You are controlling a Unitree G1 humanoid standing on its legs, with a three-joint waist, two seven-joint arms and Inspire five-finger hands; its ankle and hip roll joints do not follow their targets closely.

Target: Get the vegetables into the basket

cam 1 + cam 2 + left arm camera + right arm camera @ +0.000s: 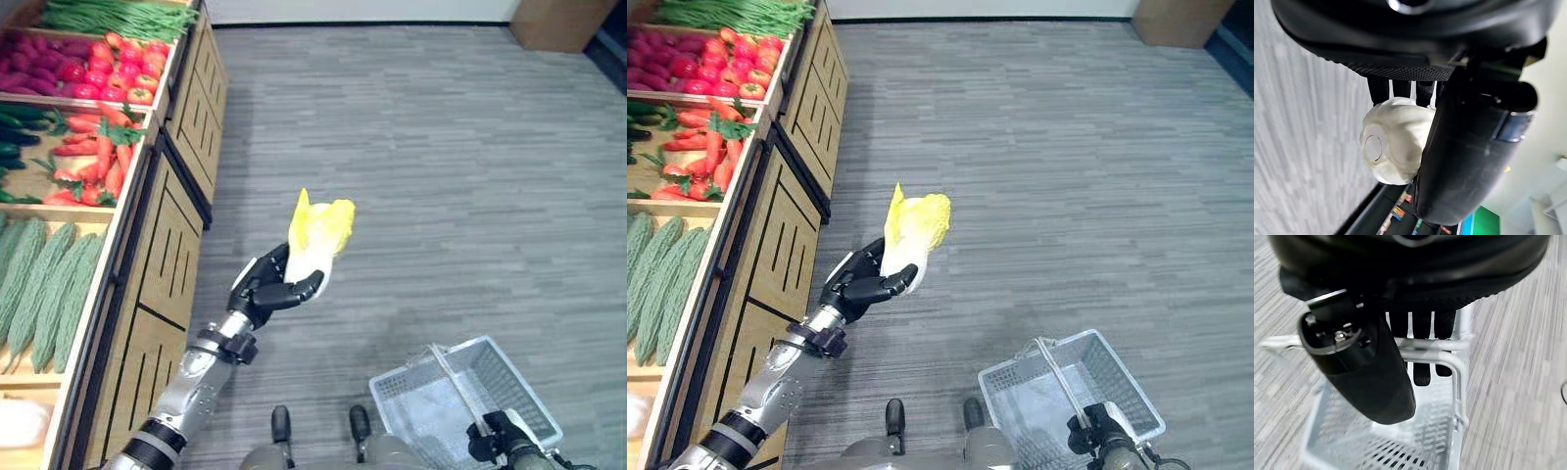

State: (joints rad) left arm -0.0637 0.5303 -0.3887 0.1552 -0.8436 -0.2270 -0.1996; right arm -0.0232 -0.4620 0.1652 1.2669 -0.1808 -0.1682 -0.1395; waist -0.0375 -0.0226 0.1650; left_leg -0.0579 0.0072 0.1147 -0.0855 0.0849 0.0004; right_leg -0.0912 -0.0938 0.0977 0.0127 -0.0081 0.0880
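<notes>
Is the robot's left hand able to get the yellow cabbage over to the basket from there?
Probably yes. The left hand holds the cabbage up over bare floor, and nothing stands between it and the open-topped basket, which the right hand holds by its handle.

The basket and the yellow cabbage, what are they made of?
The basket looks like pale wire or plastic mesh: you can see the floor through its holes. The right hand curls round its handle. The cabbage in the left hand has a smooth, white, waxy-looking base, so it may be a plastic toy.
</notes>
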